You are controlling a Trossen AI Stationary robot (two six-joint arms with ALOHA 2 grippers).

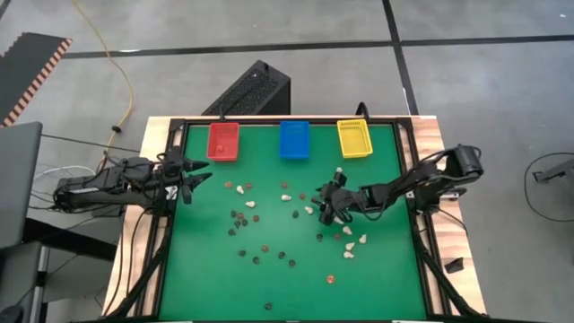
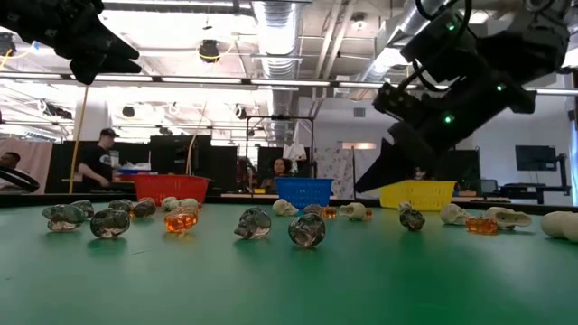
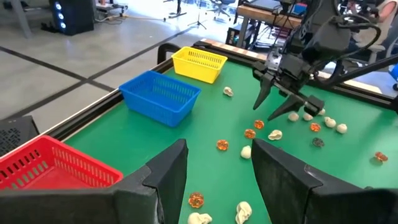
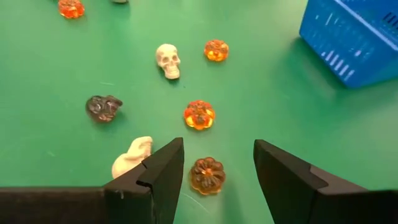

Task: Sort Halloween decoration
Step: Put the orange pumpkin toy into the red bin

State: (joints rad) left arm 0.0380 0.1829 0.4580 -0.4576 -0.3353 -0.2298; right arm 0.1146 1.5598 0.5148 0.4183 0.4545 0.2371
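Observation:
Tiny cream skulls, orange pumpkins and dark trinkets lie scattered on the green mat (image 1: 269,287). My right gripper (image 1: 328,203) hovers open over the mat's middle right. In its wrist view an orange pumpkin (image 4: 208,175) lies between and just beyond its fingers, a cream piece (image 4: 132,157) lies beside one finger, and a cream skull (image 4: 168,60) and a dark trinket (image 4: 103,107) lie farther off. My left gripper (image 1: 191,176) is open near the mat's left edge by the red bin (image 1: 223,141), above the mat. Neither touches anything.
The red bin, a blue bin (image 1: 294,139) and a yellow bin (image 1: 353,138) stand in a row along the mat's far edge. A black frame (image 1: 408,179) borders the mat. People show in the room behind, in the low view.

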